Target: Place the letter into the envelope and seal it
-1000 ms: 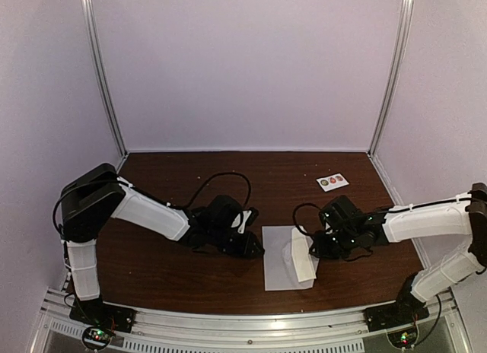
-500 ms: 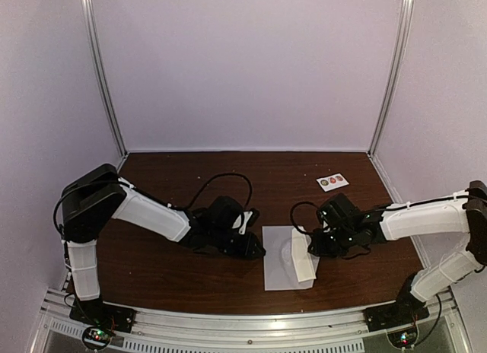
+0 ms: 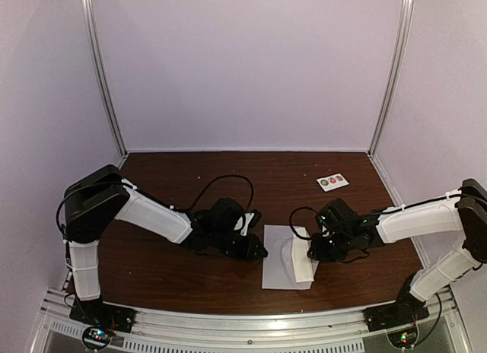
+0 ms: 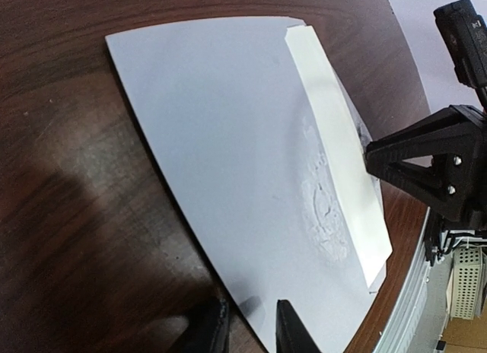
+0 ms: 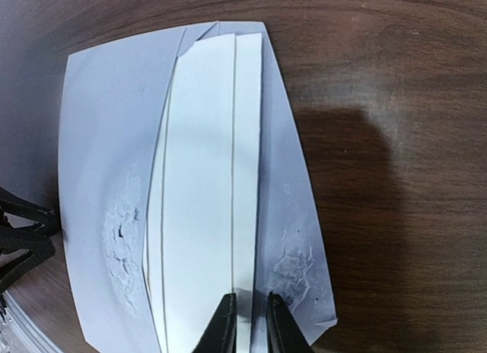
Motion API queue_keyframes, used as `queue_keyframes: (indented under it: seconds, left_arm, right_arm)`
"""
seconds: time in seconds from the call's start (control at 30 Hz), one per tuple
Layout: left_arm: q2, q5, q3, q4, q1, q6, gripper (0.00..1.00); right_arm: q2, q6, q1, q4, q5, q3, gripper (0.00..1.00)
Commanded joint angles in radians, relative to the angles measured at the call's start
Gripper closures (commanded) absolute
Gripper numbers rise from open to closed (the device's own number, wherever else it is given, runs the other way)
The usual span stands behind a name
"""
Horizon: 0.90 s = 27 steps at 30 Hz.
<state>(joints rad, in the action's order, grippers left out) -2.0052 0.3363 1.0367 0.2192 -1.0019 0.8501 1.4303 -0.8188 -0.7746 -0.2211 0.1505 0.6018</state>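
Dark table (image 3: pixel 167 281) bears envelope (image 3: pixel 275 271), long axis near-to-far; right gripper (image 5: pixel 249 328) closes on letter (image 5: pixel 199 178), left gripper (image 4: pixel 253 330) hold unclear.

A dark brown wood-grain worktop (image 3: pixel 167 281) fills the floor of the cell. Toward its far right corner lies a small white card (image 3: pixel 332 182), set at a slight angle and well apart from everything else – on it are three round stickers, one dark and two reddish. Plain pale walls (image 3: pixel 243 64) close in the back and both sides, joined at the rear corners by two slim metal posts (image 3: pixel 103 79). A ribbed aluminium rail (image 3: pixel 251 328) runs along the near edge.
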Motion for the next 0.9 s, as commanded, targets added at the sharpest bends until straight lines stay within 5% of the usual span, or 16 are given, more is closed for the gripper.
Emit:
queue_keyframes:
  seconds: [0.0,0.87]
  left_arm:
    - [-0.022,0.016,-0.003,0.059,-0.006,0.011,0.78]
    - [-0.048,0.039,0.015,0.080,-0.012,0.020,0.81]
  right_arm:
    - [0.018,-0.010,-0.002,0.042,0.010,-0.017,0.86]
    - [0.093,-0.037,-0.012,0.171,0.141,-0.016,0.95]
